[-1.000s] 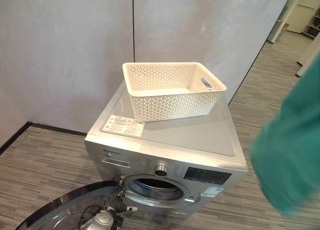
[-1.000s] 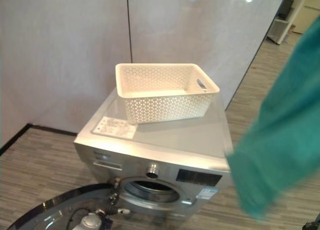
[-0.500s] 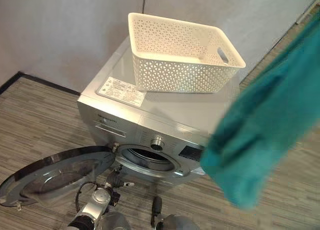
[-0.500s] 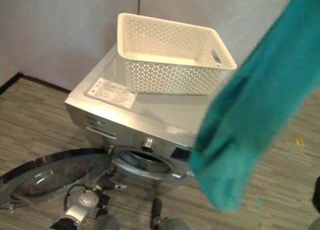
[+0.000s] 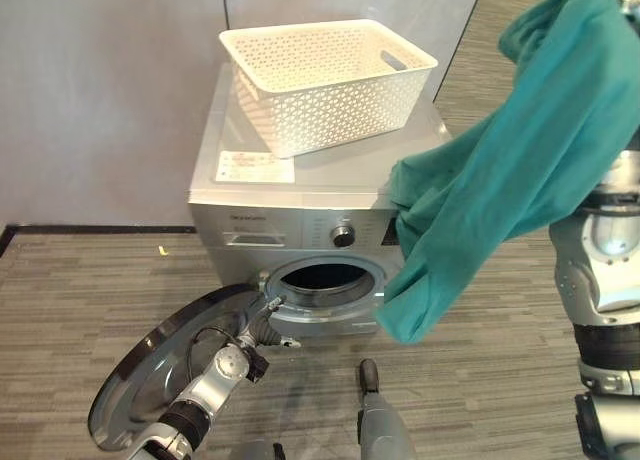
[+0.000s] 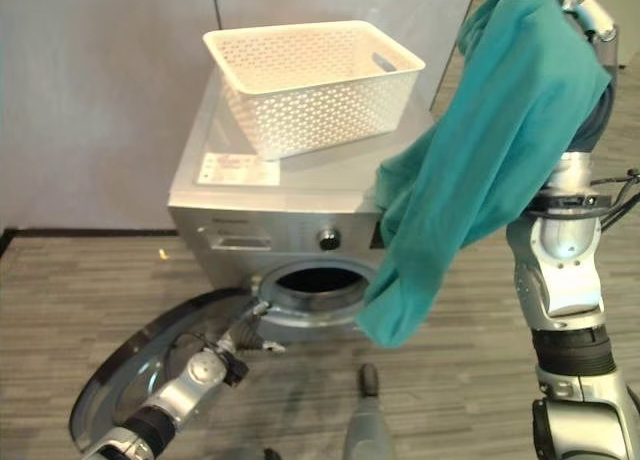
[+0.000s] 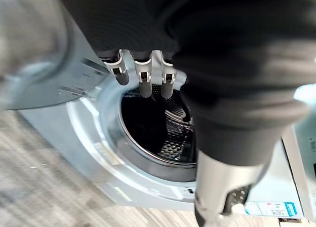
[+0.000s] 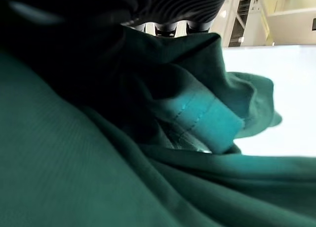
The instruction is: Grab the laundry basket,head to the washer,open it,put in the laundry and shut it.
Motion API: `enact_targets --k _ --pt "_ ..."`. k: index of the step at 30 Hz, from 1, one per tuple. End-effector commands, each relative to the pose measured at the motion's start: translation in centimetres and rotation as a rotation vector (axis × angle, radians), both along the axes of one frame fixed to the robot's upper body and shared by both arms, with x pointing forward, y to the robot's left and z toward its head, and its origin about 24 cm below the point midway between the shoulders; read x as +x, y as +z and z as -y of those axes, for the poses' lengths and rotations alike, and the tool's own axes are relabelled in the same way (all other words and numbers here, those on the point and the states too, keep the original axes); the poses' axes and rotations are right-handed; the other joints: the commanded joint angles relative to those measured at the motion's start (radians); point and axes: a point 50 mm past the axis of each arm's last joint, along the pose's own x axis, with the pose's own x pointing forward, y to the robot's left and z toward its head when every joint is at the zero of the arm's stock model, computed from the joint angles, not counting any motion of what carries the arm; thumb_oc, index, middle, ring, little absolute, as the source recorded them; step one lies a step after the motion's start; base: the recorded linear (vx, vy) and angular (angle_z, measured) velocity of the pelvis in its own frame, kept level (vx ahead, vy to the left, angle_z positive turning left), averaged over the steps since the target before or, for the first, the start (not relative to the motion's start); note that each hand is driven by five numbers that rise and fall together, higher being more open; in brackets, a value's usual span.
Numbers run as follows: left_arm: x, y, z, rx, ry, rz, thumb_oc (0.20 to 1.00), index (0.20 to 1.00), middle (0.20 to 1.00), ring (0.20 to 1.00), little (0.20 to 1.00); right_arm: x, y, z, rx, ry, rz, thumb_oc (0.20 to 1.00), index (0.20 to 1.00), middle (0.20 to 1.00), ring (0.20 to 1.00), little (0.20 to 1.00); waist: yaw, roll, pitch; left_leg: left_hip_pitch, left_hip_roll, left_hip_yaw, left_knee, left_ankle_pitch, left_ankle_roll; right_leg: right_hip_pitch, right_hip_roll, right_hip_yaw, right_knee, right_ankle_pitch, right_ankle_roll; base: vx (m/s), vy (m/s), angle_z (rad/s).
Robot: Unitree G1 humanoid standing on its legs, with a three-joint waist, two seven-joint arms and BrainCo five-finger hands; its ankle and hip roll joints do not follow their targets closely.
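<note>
Washer (image 5: 300,195) as landmark. L of its opening: door (image 5: 165,365) swung fully out, lying low toward floor, glass side up. L hand (image 7: 143,74) just in front of the porthole, by door hinge; fingers (image 7: 141,86) straightish, pointing into the opening, not gripping anything seen. Whether touching the rim: can't tell.

Drum mouth (image 5: 325,277) open, dark inside, perforated drum wall visible in L wrist view. Knob (image 5: 343,236) above opening on front panel.

On top of washer: white lattice basket (image 5: 325,75), sitting twd back-L of lid, one corner overhanging the lid's L/front area next to a label sticker (image 5: 255,166). Looks empty inside.

R of washer, above & partly in front of its R front corner: teal cloth (image 6: 480,170) hanging from raised R arm, lower end dangling just R of the drum mouth, clear of floor. R hand (image 6: 585,15) up at top of cloth; in R wrist view fingertips (image 8: 165,28) poke over the fabric bunched in the palm — curled on the cloth.

Floor in front of washer btw door and cloth open. Wall close behind washer; wood-look floor open to the R.
</note>
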Motion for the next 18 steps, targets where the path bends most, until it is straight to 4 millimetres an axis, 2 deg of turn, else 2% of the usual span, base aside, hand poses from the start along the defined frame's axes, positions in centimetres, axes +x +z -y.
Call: enact_targets --k 1,2,3,4,5,6,7,9,10,12,13,14,16,18 --pt "-0.1 0.9 0.4 -0.057 -0.003 0.067 1.0 1.0 1.0 1.0 1.0 -0.2 4.9 -0.2 -0.071 -0.038 0.143 0.2 0.2 0.2 0.2 0.2 0.047 0.052 -0.057 0.139 0.023 -0.046 -0.242 0.031 -0.034 0.053 0.049 -0.027 0.065 0.038 0.014 -0.15 0.025 -0.19" --pt "0.0 0.9 0.4 -0.058 -0.002 0.068 1.0 1.0 1.0 1.0 1.0 -0.2 4.9 -0.2 -0.072 -0.037 0.144 0.2 0.2 0.2 0.2 0.2 0.047 0.05 -0.059 0.137 0.019 -0.044 -0.247 0.039 -0.034 0.048 0.047 -0.024 0.065 0.041 0.012 -0.19 -0.003 -0.18" --pt "0.2 1.5 0.5 -0.084 -0.003 0.09 1.0 1.0 1.0 1.0 1.0 0.0 5.0 -0.2 -0.099 -0.039 0.128 0.2 0.2 0.2 0.2 0.2 0.061 0.05 -0.076 0.127 0.021 -0.043 -0.27 0.063 -0.027 0.075 0.074 -0.021 0.13 -0.005 0.004 -0.16 -0.055 -0.24" --pt "0.3 1.9 0.6 -0.094 -0.014 0.106 1.0 1.0 1.0 1.0 1.0 0.0 5.0 -0.2 -0.11 -0.032 0.129 0.2 0.2 0.2 0.2 0.2 0.076 0.04 -0.091 0.118 0.016 -0.035 -0.278 0.073 -0.032 0.129 0.076 -0.041 0.096 -0.031 0.005 -0.18 -0.092 -0.17" --pt "0.3 2.2 0.7 -0.1 -0.025 0.122 1.0 1.0 1.0 1.0 1.0 0.1 5.0 -0.2 -0.117 -0.035 0.12 0.2 0.2 0.2 0.2 0.2 0.089 0.032 -0.104 0.109 0.014 -0.028 -0.287 0.085 -0.038 0.159 0.067 -0.06 0.058 -0.021 0.009 -0.1 -0.124 0.05" --pt "0.5 2.7 0.9 -0.106 -0.039 0.142 1.0 1.0 1.0 1.0 1.0 0.2 5.0 -0.1 -0.121 -0.036 0.115 0.2 0.2 0.2 0.2 0.2 0.099 0.027 -0.118 0.101 0.016 -0.017 -0.297 0.092 -0.043 0.19 0.064 -0.073 0.025 -0.036 0.014 -0.09 -0.182 -0.1" --pt "0.3 3.9 0.9 -0.149 -0.056 0.196 1.0 1.0 1.0 1.0 1.0 0.6 4.7 -0.4 -0.136 -0.024 0.089 0.2 0.2 0.2 0.2 0.2 0.117 0.021 -0.141 0.102 0.023 0.008 -0.321 0.103 -0.052 0.226 0.063 -0.077 -0.077 -0.041 0.021 -0.05 -0.14 -0.4" --pt "0.1 4.4 1.0 -0.17 -0.07 0.212 1.0 1.0 1.0 1.0 1.0 0.9 4.4 -0.7 -0.144 -0.009 0.07 0.2 0.2 0.2 0.2 0.2 0.125 0.02 -0.147 0.101 0.028 0.016 -0.328 0.107 -0.055 0.239 0.065 -0.073 -0.115 -0.04 0.023 -0.05 -0.13 -0.73" --pt "0.0 5.8 1.4 -0.212 -0.11 0.256 1.0 1.0 1.0 1.0 1.0 1.3 3.5 -1.0 -0.151 0.005 0.027 0.2 0.2 0.2 0.2 0.2 0.135 0.019 -0.145 0.096 0.038 0.016 -0.33 0.119 -0.064 0.256 0.072 -0.064 -0.156 -0.043 0.019 -0.06 -0.128 -0.76" --pt "-0.1 6.6 1.6 -0.259 -0.132 0.273 1.0 1.0 1.0 1.0 1.0 1.4 2.9 -1.0 -0.155 0.014 0.007 0.2 0.2 0.2 0.2 0.2 0.138 0.02 -0.141 0.092 0.043 0.012 -0.33 0.125 -0.07 0.263 0.077 -0.063 -0.169 -0.045 0.017 -0.05 -0.119 -0.34" --pt "-0.2 8.4 2.1 -0.324 -0.184 0.315 1.0 1.0 1.0 1.0 1.0 1.4 1.8 -0.8 -0.161 0.022 -0.028 0.2 0.2 0.2 0.2 0.2 0.141 0.023 -0.134 0.086 0.052 0.0 -0.327 0.135 -0.08 0.274 0.082 -0.073 -0.181 -0.047 0.011 -0.05 -0.107 -0.01" --pt "-0.3 8.4 2.1 -0.324 -0.185 0.312 1.0 1.0 1.0 1.0 1.0 1.4 1.8 -0.8 -0.159 0.021 -0.029 0.2 0.2 0.2 0.2 0.2 0.14 0.021 -0.135 0.085 0.052 -0.002 -0.327 0.136 -0.08 0.276 0.083 -0.076 -0.181 -0.047 0.011 -0.04 -0.107 0.04" --pt "-1.0 11.2 2.7 -0.427 -0.28 0.373 1.0 1.0 1.0 1.0 1.0 1.3 0.0 -0.5 -0.172 0.033 -0.087 0.2 0.2 0.2 0.2 0.2 0.14 0.03 -0.126 0.077 0.061 -0.024 -0.334 0.153 -0.095 0.288 0.089 -0.097 -0.195 -0.049 0.005 -0.02 -0.081 0.19" --pt "-1.3 11.9 2.9 -0.461 -0.305 0.376 1.0 1.0 1.0 1.0 1.0 1.3 -0.7 -0.5 -0.174 0.042 -0.113 0.2 0.2 0.2 0.2 0.2 0.141 0.033 -0.124 0.077 0.065 -0.03 -0.34 0.16 -0.101 0.294 0.091 -0.109 -0.2 -0.049 0.003 0.0 -0.056 0.4"
